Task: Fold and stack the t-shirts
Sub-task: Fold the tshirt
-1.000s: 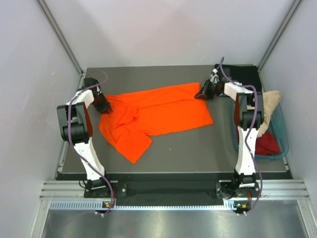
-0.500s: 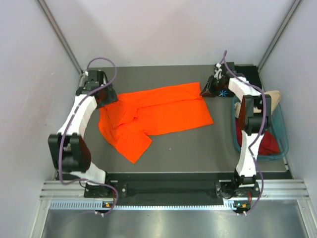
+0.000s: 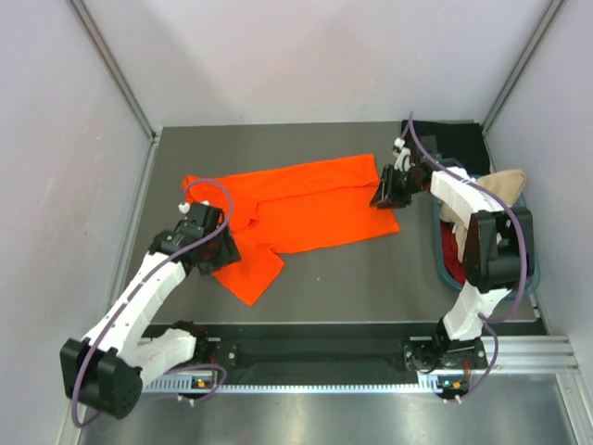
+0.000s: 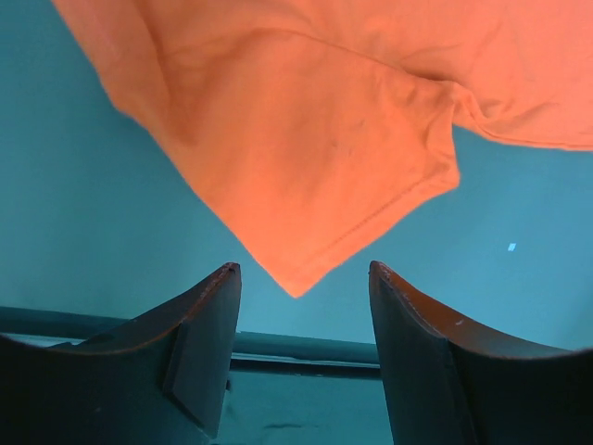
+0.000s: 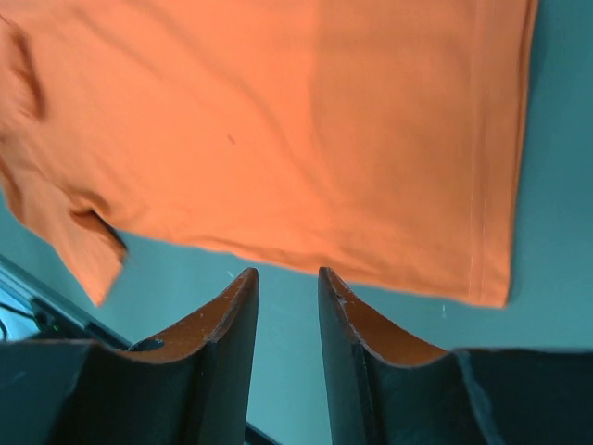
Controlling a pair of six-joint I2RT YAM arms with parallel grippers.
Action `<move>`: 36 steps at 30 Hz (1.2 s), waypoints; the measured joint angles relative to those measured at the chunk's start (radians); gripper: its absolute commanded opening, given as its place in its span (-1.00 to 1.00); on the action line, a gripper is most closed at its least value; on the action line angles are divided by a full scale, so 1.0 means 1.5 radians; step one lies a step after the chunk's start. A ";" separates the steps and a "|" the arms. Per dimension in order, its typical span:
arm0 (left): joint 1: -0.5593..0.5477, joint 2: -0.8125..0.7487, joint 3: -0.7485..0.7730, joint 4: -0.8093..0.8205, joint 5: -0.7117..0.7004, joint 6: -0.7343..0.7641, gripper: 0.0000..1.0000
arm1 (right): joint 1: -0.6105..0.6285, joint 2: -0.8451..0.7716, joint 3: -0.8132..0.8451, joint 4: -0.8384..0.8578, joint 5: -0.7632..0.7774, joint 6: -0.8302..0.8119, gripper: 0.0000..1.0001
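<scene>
Orange t-shirt lies spread flat across the middle of the desk, one sleeve tip pointing at the near edge. The left hand hangs over that sleeve on the shirt's near-left side, released, its jaws wide apart and empty. The right hand sits over the shirt's right edge, jaws narrowly parted, nothing between them. At the right edge a teal tub holds a dark red shirt and a beige shirt. A black shirt lies in the far-right corner.
</scene>
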 measured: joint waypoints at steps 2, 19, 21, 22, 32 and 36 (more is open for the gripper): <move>0.000 -0.045 -0.027 -0.001 0.006 -0.038 0.25 | 0.003 -0.005 -0.042 -0.003 -0.001 -0.007 -0.33; 0.100 -0.061 -0.123 -0.041 0.010 -0.202 0.31 | -0.010 -0.105 -0.152 -0.019 0.035 -0.051 -0.31; 0.104 -0.058 -0.134 -0.041 0.010 -0.206 0.33 | -0.010 -0.115 -0.158 -0.023 0.034 -0.052 -0.31; 0.105 -0.059 -0.139 -0.041 0.010 -0.206 0.36 | -0.010 -0.120 -0.161 -0.026 0.034 -0.053 -0.31; 0.106 -0.059 -0.168 -0.027 -0.024 -0.208 0.35 | -0.016 -0.170 -0.216 -0.027 0.032 -0.058 -0.31; 0.106 -0.022 -0.168 0.010 -0.025 -0.207 0.26 | -0.026 -0.171 -0.228 -0.027 0.032 -0.058 -0.31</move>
